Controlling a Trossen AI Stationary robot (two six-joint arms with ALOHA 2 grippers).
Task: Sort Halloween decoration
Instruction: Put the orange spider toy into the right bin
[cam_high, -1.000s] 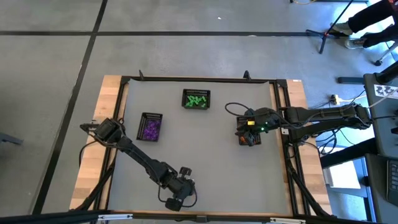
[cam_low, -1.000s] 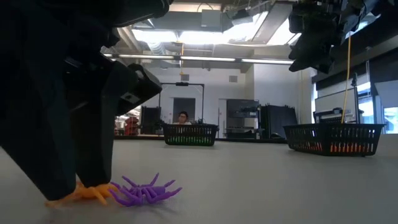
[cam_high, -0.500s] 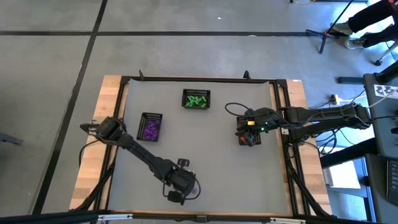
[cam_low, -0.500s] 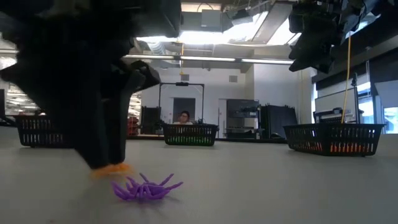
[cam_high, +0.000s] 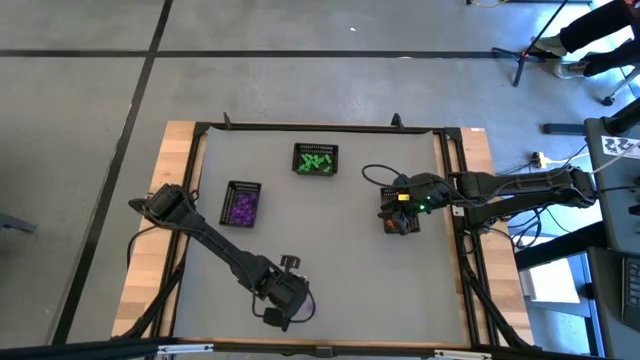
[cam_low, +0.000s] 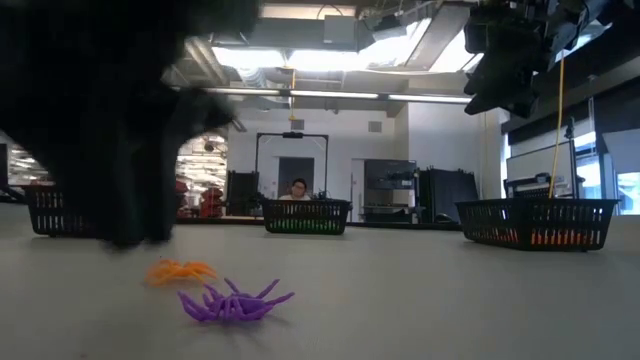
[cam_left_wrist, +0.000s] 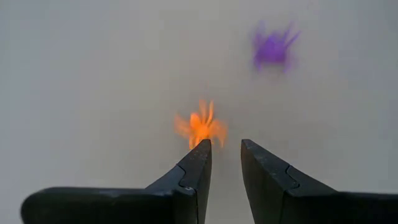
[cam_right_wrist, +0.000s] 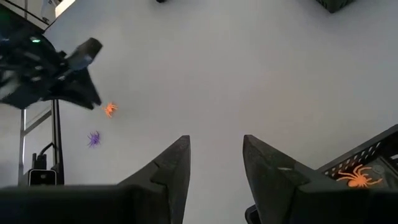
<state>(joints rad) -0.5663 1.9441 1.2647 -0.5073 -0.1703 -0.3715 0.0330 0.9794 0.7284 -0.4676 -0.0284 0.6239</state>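
An orange spider trinket (cam_low: 180, 271) and a purple one (cam_low: 235, 303) lie flat on the table near its near edge. Both also show in the left wrist view, the orange spider (cam_left_wrist: 200, 126) and the purple spider (cam_left_wrist: 272, 48). My left gripper (cam_left_wrist: 225, 148) hangs above the orange spider with a narrow gap between its fingers and holds nothing; in the high view it is at the near edge (cam_high: 275, 315). My right gripper (cam_right_wrist: 214, 149) is open and empty over the basket of orange trinkets (cam_high: 398, 222) at the right.
A basket of green trinkets (cam_high: 316, 160) stands at the far middle and a basket of purple ones (cam_high: 241, 203) to its left. An orange spider (cam_right_wrist: 357, 177) lies in the right basket. Bare table lies between the baskets and the near edge.
My left gripper has risen from the table and drawn a little toward the far edge. The orange spider, which was under its fingertips, has slid a little toward the far edge and now lies free on the table. The purple spider has stayed put.
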